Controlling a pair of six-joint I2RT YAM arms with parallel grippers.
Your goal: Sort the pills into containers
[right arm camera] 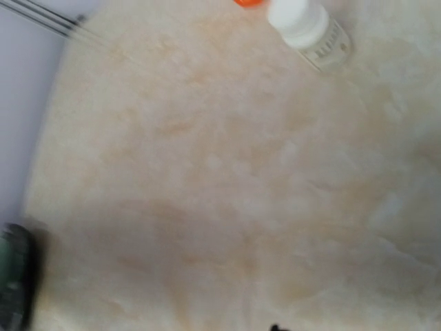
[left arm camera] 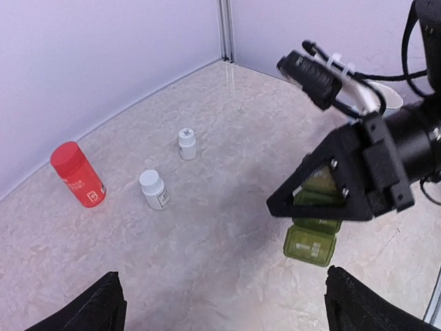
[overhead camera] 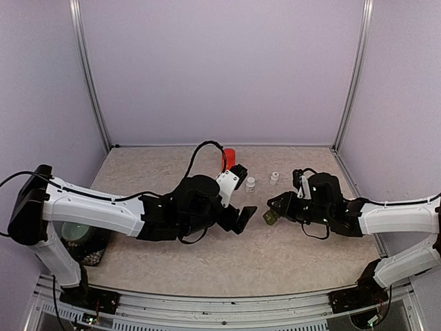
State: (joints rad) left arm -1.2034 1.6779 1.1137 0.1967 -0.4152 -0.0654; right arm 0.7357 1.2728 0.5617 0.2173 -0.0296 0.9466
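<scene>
The right gripper [left arm camera: 318, 200] is clamping its jaws on the containers [left arm camera: 311, 241], a green strip of joined compartments. In the left wrist view the strip is hanging out below the black fingers at the right of the frame, and part of it is showing through the open triangle of one finger. Whether its lower end is touching the table [left arm camera: 227, 227] I cannot tell.

The right wrist view is not showing this grip at all. It is blurred, with only bare table, a labelled white bottle [right arm camera: 310, 27] at the top right, an orange-red sliver at the top edge and a dark green smear at the lower left that I cannot identify.

The left gripper [left arm camera: 220, 296] is standing with its jaws wide apart, the two dark fingers [left arm camera: 89, 310] sitting in the bottom corners of its own view with nothing between them. From overhead it is pointing at the strip from just to its left, at the middle of the frame.

Further out, at the left of the left wrist view, a red bottle [left arm camera: 77, 174] and a smaller white bottle [left arm camera: 187, 143] are standing upright.

Only the overhead view is showing a pale mug [overhead camera: 74, 231], at the lower left under the left arm.
</scene>
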